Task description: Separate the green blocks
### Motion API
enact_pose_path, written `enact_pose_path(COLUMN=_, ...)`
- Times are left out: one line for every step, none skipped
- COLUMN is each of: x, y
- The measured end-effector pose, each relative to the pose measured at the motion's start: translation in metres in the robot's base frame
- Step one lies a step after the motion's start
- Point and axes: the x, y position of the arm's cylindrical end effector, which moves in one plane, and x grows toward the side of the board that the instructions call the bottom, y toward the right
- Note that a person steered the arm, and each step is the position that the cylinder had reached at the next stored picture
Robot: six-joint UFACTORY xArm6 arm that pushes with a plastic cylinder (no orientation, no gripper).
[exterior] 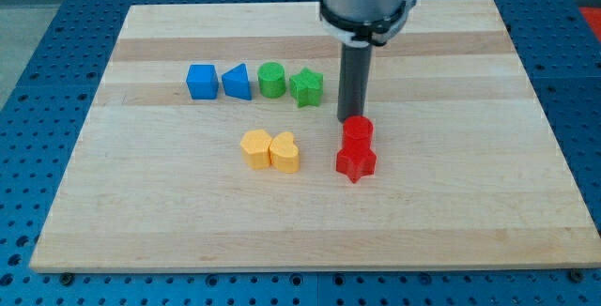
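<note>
Nearest you: red star (356, 162), red cylinder (357, 130) touching behind it; yellow pair (270, 149) to the view's left. My tip (348, 119) sits just behind the red cylinder: no jaws on this end effector, nothing held. Farther back: green cylinder (271, 80) and green star (306, 87), just beside each other. Risks: you clip red, or shove green cylinder into the blue triangular block (237, 83).

Tip (346, 120) down just right of green star (306, 87), touching far edge of red cylinder (357, 130). Green cylinder (271, 80) and star nearly touching, narrow gap only. Blue blocks (219, 82) close on left. Yellow pair (271, 150) and red star (356, 162) nearer. Open wood far of row.
</note>
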Motion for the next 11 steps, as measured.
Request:
enact_pose_path(x=0.001, y=-0.002)
enact_pose_path(x=0.001, y=-0.020)
enact_pose_path(x=0.001, y=-0.050)
enact_pose_path(x=0.003, y=-0.082)
enact_pose_path(x=-0.003, y=-0.090)
enact_pose_path(x=-0.020, y=-0.084)
enact_pose_path(x=-0.025, y=-0.084)
enact_pose_path(x=-0.039, y=-0.084)
enact_pose_path(x=-0.055, y=-0.082)
enact_pose_path(x=-0.073, y=-0.057)
enact_pose_path(x=-0.084, y=-0.040)
